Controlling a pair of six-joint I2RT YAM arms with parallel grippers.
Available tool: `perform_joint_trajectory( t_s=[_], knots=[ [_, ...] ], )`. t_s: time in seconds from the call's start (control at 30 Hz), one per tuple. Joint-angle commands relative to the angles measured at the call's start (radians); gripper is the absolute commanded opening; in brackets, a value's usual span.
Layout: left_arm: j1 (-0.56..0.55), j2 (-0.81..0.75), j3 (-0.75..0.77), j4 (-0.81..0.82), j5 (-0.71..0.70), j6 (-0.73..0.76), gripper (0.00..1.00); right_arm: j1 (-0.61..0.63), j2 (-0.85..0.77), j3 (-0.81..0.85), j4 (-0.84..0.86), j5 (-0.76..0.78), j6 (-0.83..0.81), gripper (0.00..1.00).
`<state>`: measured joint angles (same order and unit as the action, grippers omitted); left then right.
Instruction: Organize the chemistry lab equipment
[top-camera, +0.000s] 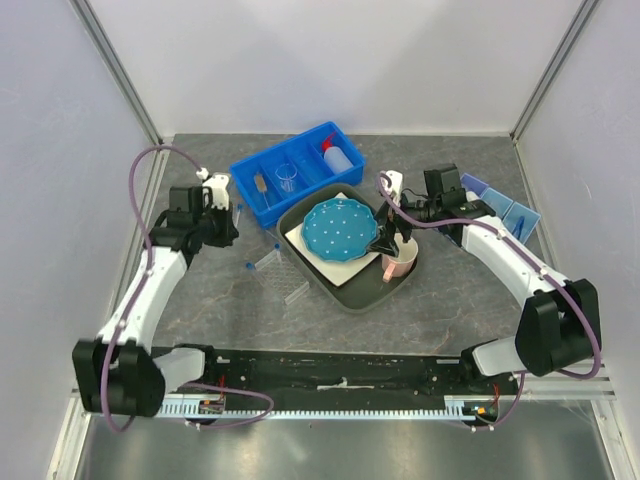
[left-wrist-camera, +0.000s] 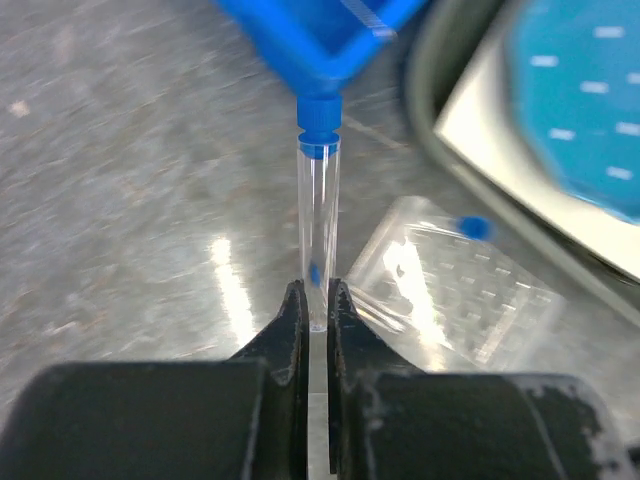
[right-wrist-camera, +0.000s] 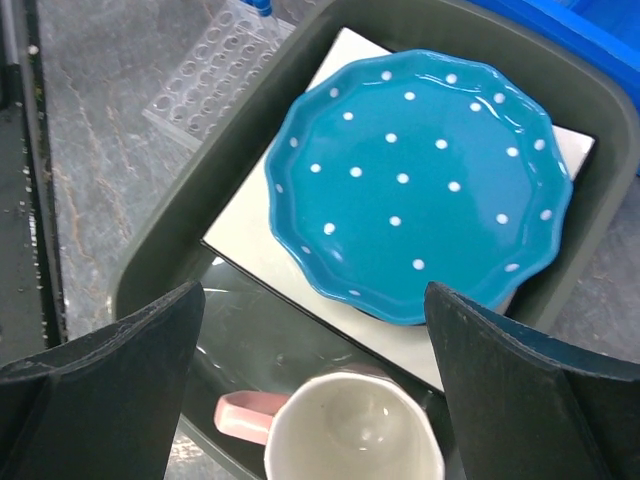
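Note:
My left gripper (left-wrist-camera: 316, 290) is shut on the lower end of a clear blue-capped vial (left-wrist-camera: 318, 205), held just off the near corner of the blue bin (left-wrist-camera: 320, 40); from the top it (top-camera: 232, 215) is left of the bin (top-camera: 240, 180). The bin holds a small brush (top-camera: 262, 186), a clear beaker (top-camera: 288, 178) and the white squeeze bottle with red nozzle (top-camera: 340, 156). More vials (top-camera: 262, 262) and a clear rack (top-camera: 297, 292) lie on the table. My right gripper (right-wrist-camera: 312, 300) is open above the pink mug (right-wrist-camera: 355, 435). Blue and purple open boxes lie far right.
A dark tray (top-camera: 330, 285) in the middle holds the blue white-dotted plate (top-camera: 342, 228) on a white square, and the pink mug (top-camera: 397, 265). The rack (left-wrist-camera: 450, 285) lies right of the held vial, beside the tray edge. White walls close in the table's sides and back.

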<state>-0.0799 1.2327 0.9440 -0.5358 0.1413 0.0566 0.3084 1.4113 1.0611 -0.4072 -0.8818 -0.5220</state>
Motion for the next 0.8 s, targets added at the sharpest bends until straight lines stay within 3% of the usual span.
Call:
perform_joint_trajectory(
  t_s=[0.0, 0.07, 0.13, 0.2, 0.3, 0.5, 0.6, 0.77],
  knots=[
    [-0.011, -0.179, -0.076, 0.072, 0.370, -0.087, 0.02, 0.001, -0.005, 0.148, -0.002, 0.069, -0.056, 0.98],
    [-0.032, -0.226, -0.114, 0.140, 0.527, -0.136, 0.02, 0.000, 0.063, 0.248, -0.070, 0.083, 0.014, 0.98],
    [-0.086, -0.286, -0.161, 0.209, 0.619, -0.211, 0.02, 0.001, 0.153, 0.403, -0.216, -0.064, 0.051, 0.98],
    [-0.150, -0.324, -0.197, 0.328, 0.652, -0.295, 0.02, 0.052, 0.239, 0.543, -0.336, -0.181, 0.054, 0.98],
    [-0.231, -0.345, -0.254, 0.449, 0.664, -0.362, 0.02, 0.195, 0.267, 0.622, -0.501, -0.113, 0.025, 0.98],
    [-0.320, -0.329, -0.332, 0.560, 0.662, -0.431, 0.02, 0.345, 0.247, 0.599, -0.469, -0.008, 0.109, 0.98],
    [-0.328, -0.320, -0.330, 0.570, 0.675, -0.423, 0.02, 0.351, 0.248, 0.562, -0.450, 0.050, 0.128, 0.98],
    [-0.342, -0.311, -0.335, 0.573, 0.675, -0.419, 0.02, 0.353, 0.250, 0.495, -0.372, -0.031, 0.235, 0.91]
  ],
)
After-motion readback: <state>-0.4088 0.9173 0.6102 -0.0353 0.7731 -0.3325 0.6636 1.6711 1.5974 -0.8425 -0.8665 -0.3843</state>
